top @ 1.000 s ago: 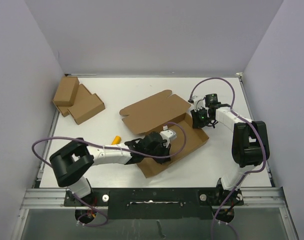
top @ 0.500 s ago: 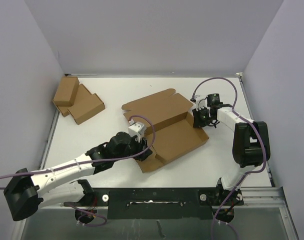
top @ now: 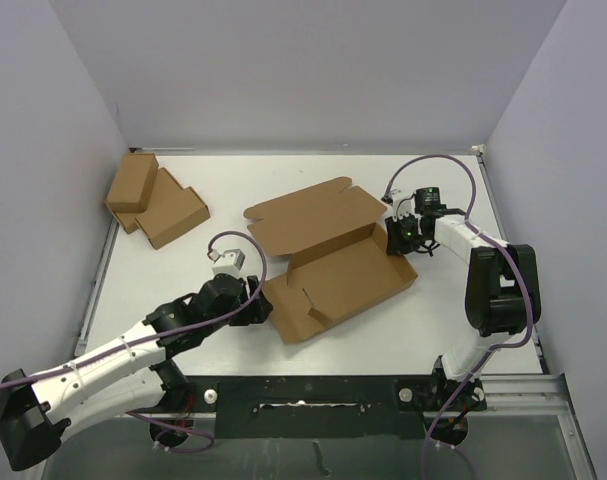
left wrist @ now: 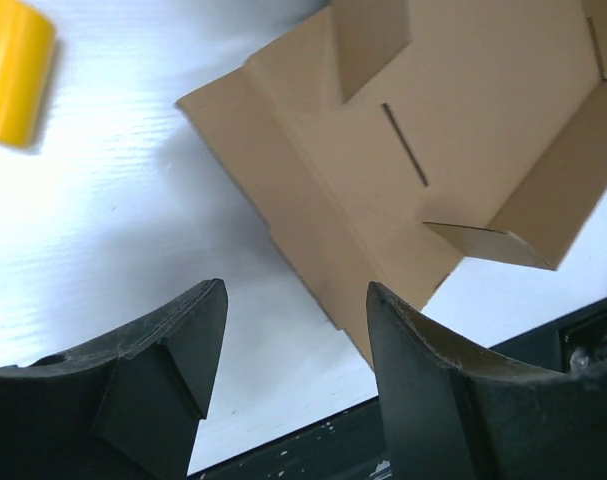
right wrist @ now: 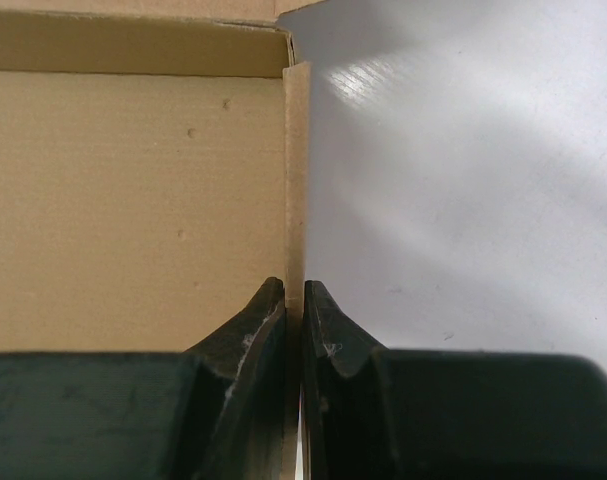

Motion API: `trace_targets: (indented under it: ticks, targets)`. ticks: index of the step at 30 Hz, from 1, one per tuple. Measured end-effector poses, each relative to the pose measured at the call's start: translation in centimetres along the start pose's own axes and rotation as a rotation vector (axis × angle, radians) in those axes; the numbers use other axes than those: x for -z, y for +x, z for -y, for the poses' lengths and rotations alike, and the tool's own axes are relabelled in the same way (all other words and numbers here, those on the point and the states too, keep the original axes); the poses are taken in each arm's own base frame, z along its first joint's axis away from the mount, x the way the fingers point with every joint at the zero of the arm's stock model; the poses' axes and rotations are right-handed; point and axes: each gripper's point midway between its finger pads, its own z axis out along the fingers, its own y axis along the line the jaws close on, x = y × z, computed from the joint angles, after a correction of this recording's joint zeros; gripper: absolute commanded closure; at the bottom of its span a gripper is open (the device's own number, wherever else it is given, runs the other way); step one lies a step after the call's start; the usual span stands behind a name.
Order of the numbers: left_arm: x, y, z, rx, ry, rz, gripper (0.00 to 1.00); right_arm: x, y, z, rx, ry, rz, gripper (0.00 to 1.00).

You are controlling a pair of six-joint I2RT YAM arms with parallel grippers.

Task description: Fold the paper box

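The paper box (top: 335, 282) lies mid-table as a shallow brown tray, its lid flap (top: 313, 215) spread out behind it. My left gripper (top: 257, 308) hovers just off the box's near left corner, open and holding nothing. In the left wrist view the box (left wrist: 433, 130) shows its slit and small raised side tabs beyond the left gripper (left wrist: 295, 300). My right gripper (top: 396, 238) is shut on the box's upright right side wall (right wrist: 295, 170), which runs between the right gripper's (right wrist: 294, 292) two fingers.
Two smaller brown boxes (top: 153, 200) sit at the back left. A small yellow cylinder (left wrist: 13, 70) lies on the white table left of the paper box. The black front rail (top: 333, 395) runs along the near edge. Lilac walls enclose the table.
My left gripper has opened, come off the box and drawn back to the left and nearer. The box's left end now lies uncovered. The right gripper keeps its hold.
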Motion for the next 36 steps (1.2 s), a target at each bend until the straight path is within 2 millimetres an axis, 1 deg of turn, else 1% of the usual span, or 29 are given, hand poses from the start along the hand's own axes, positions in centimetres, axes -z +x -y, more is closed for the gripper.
trace_targets:
  ticks: [3, 5, 10, 12, 14, 18, 19, 21, 25, 33, 36]
  targets:
    - [0.0, 0.4, -1.0, 0.041, -0.053, -0.013, 0.45, 0.0, 0.0, 0.0, 0.000, 0.001, 0.001, 0.96]
    - [-0.3, 0.6, -1.3, 0.064, -0.072, -0.021, 0.47, 0.0, 0.0, 0.0, 0.000, 0.000, 0.001, 0.96]
    - [-1.8, 1.7, -1.9, 0.114, -0.079, -0.025, 0.57, 0.0, 0.0, 0.0, -0.004, 0.000, 0.002, 0.96]
    - [-2.5, 2.0, -2.1, 0.129, -0.083, -0.032, 0.64, 0.0, 0.0, 0.0, -0.005, 0.000, 0.002, 0.96]
    - [-3.2, 2.0, -2.1, 0.147, -0.082, -0.036, 0.75, 0.0, 0.0, 0.0, -0.009, 0.000, 0.002, 0.96]
    - [-4.0, 1.5, -1.5, 0.160, -0.061, -0.030, 0.97, -0.1, 0.4, 0.0, -0.018, -0.003, -0.003, 0.96]
    - [-4.1, 1.3, -1.3, 0.160, -0.055, -0.028, 1.00, -0.2, 0.4, -0.1, -0.020, -0.005, -0.004, 0.96]
    - [-4.2, 0.4, -0.4, 0.157, -0.037, -0.019, 1.00, -0.3, 0.5, -0.4, -0.015, -0.008, -0.007, 0.96]
    - [-4.4, -1.2, 1.1, 0.141, -0.010, -0.006, 1.00, -0.4, 0.1, 0.1, -0.006, 0.022, 0.005, 0.96]
    - [-4.5, -2.8, 3.5, 0.092, 0.047, -0.012, 1.00, -0.4, -0.2, 0.4, -0.012, 0.038, 0.015, 0.96]
    - [-4.9, -3.5, 4.6, 0.071, 0.067, -0.018, 1.00, -0.4, -0.2, 0.4, -0.018, 0.040, 0.015, 0.96]
